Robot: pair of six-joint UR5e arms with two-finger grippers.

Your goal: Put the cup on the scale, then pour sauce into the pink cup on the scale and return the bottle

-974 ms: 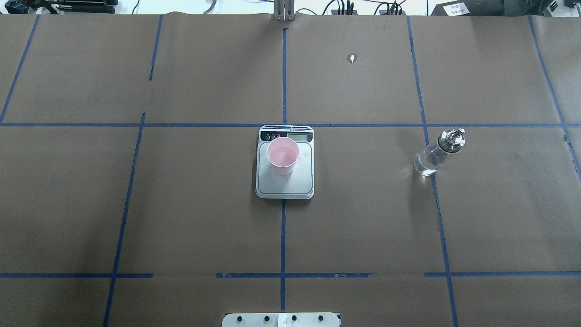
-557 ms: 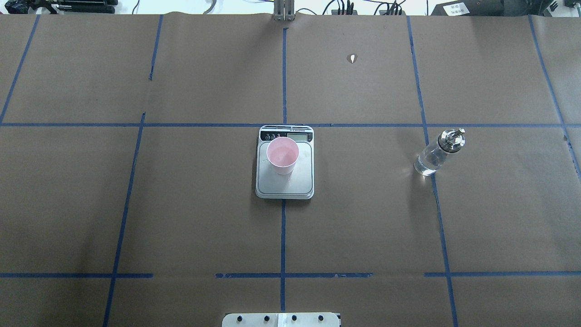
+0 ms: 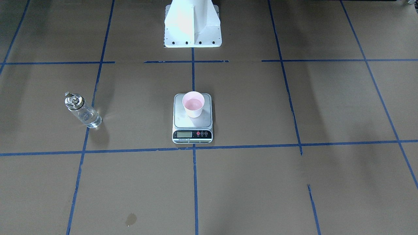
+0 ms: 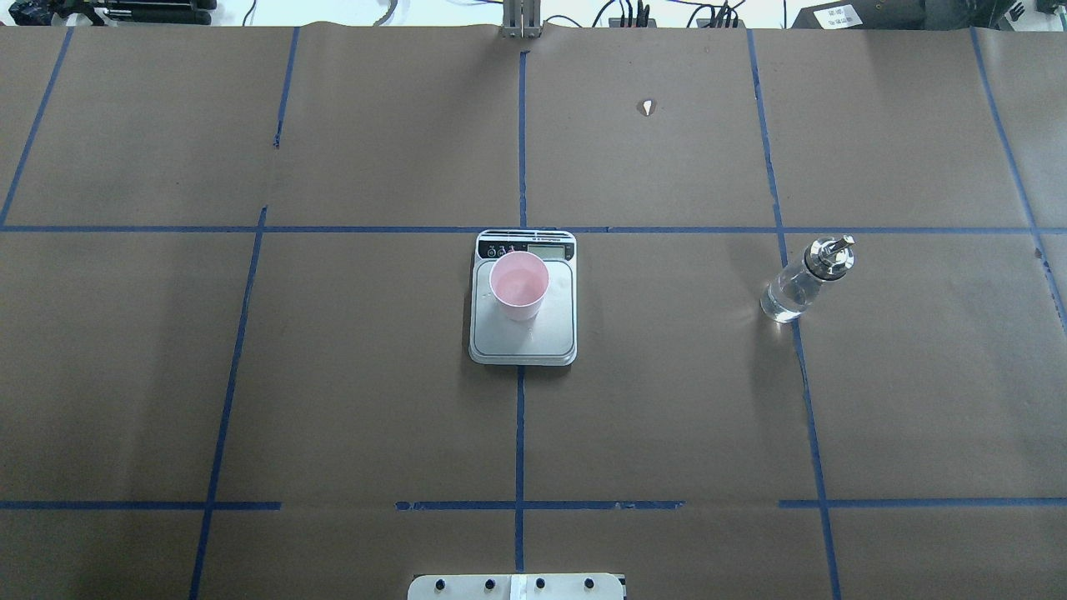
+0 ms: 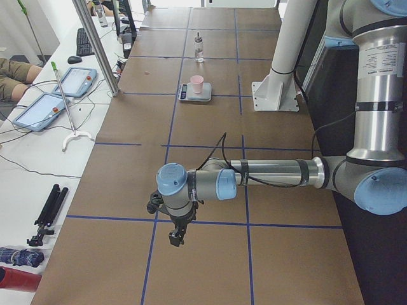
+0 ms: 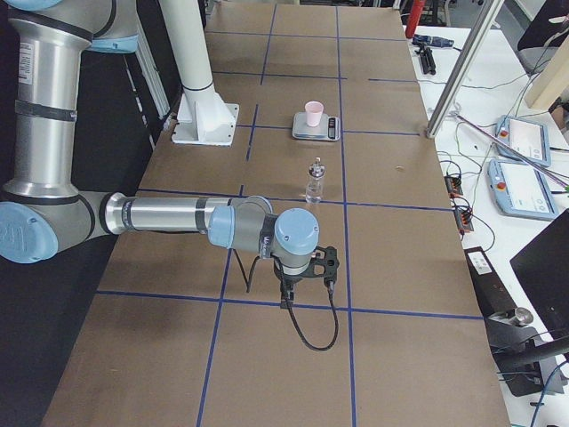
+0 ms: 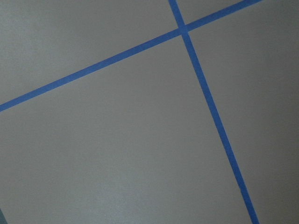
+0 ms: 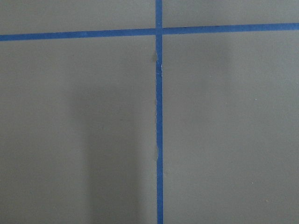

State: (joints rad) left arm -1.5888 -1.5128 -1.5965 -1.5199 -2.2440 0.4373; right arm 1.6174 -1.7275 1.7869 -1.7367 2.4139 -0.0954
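Observation:
The pink cup (image 4: 518,283) stands upright on the far half of the steel scale (image 4: 533,337), which sits at the table's middle with its display facing away from me. The clear glass bottle (image 4: 800,283) with a metal spout stands upright on the table well to the right of the scale, with clear sauce inside and nothing touching it. In the front-facing view the cup (image 3: 193,103) is at centre and the bottle (image 3: 83,112) at left. My left gripper (image 5: 176,238) and right gripper (image 6: 307,283) hang near the table's two ends, far from everything. I cannot tell if either is open or shut.
Brown paper with a blue tape grid covers the table. The white robot pedestal (image 3: 192,26) stands on the near side of the scale. A small wet stain (image 3: 130,219) marks the paper. Side benches hold tablets (image 5: 75,81) and cables, and a person's leg (image 5: 13,73) shows at one edge.

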